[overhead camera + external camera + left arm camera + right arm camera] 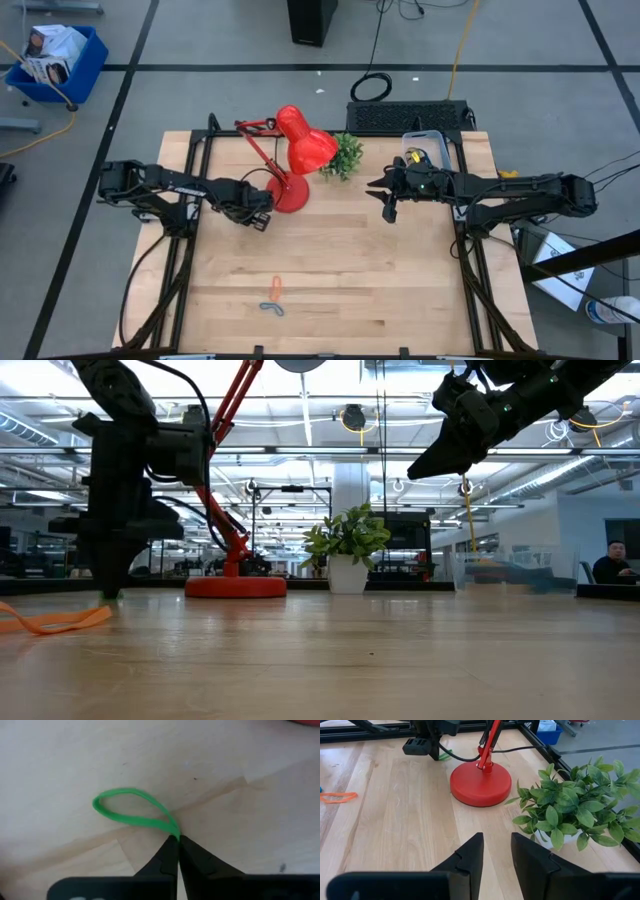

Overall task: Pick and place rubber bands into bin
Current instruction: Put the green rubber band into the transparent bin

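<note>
Pinching a green band [131,811] at one end, the left gripper [178,840] is pressing its fingers together on the table [330,260], with the loop lying flat on the wood ahead of the tips; in the high view this gripper [262,212] is sitting just beside the red lamp [292,160] base, on its left. An orange band [276,287] and a blue band [272,308] are lying close together near the table's front edge, well apart from both arms; the low view is showing the orange one [55,620] flat on the wood at the left. The right gripper [388,205] is hovering above the table with its fingers spread and nothing between them, near the small plant [345,155] and pointing toward the lamp. The bin [428,148] is standing at the back right corner, beside the right arm; something yellow is lying in it.
</note>
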You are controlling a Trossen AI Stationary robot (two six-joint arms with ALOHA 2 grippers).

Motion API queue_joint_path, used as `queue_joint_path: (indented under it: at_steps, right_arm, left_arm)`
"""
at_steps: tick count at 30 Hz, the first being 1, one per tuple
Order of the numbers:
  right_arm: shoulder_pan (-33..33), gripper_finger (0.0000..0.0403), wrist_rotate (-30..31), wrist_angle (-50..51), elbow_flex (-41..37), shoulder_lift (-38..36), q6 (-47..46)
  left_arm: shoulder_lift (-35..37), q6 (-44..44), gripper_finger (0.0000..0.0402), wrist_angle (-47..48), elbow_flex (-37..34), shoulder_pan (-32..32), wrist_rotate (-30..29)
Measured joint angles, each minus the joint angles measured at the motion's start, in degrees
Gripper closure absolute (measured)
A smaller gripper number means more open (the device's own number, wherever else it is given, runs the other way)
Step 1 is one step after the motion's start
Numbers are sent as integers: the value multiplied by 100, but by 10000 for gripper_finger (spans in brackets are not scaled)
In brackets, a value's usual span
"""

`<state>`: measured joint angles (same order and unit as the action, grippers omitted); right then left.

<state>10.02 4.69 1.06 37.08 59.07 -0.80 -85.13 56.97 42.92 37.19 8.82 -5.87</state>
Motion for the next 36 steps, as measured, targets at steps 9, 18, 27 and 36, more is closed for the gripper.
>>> queue_joint_path:
  at_steps: [9, 18, 27, 36]
  right_arm:
    - [1, 310, -1, 3, 0, 0, 0]
    - [0, 310, -1, 13, 0, 0, 0]
    - [0, 309, -1, 20, 0, 0, 0]
    - [0, 309, -23, 12, 1, 0, -331]
  left_arm:
    - [61, -1402, 393, 184, 217, -442, 90]
    - [118, -2850, 397, -403, 831, -973, 1663]
    - [125, -4497, 397, -2257, 1108, -1516, 2575]
    - [129, -5217, 396, -4140, 1117, -1585, 722]
